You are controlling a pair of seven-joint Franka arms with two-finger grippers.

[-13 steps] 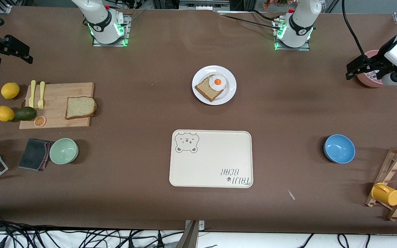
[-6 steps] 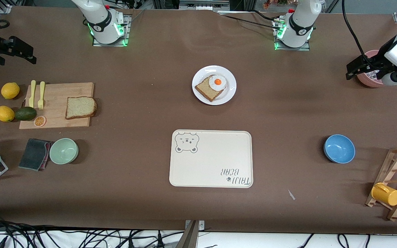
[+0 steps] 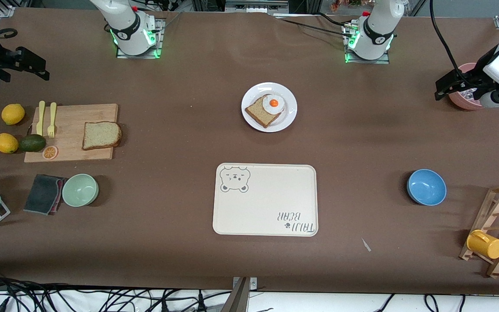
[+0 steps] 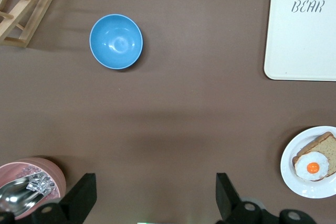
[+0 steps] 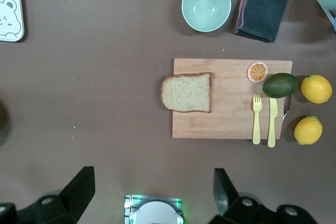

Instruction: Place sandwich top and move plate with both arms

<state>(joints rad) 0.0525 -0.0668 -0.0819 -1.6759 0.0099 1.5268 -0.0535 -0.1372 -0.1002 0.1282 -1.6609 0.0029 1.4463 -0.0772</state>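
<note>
Sandwich top: plain tan bread slice with brown crust, lying flat on the light wooden cutting board at centre left of the front view, untouched.

Right end effector: black, two-fingered, in the air at the upper left edge of the front view, over bare tabletop above the board in that frame; the right wrist view shows its fingers spread wide and holding nothing.

Left end effector: black, at the upper right edge of the front view, by the pink bowl of metal cutlery; fingers wide, empty; this arm waits.

Plate: round, white, upper centre of the front view, carrying a squarer bread slice with a fried egg on it.

Cream bear-print tray: lower centre, bare.

Step in hand, as judged: the reach for the sandwich top, not yet grasped. The next move calls for the right end effector to come over the slice, descend, and close across its edges.

Change from the earlier frames: the right end effector has shifted slightly toward frame centre; the left end effector and all items are unchanged.
</note>
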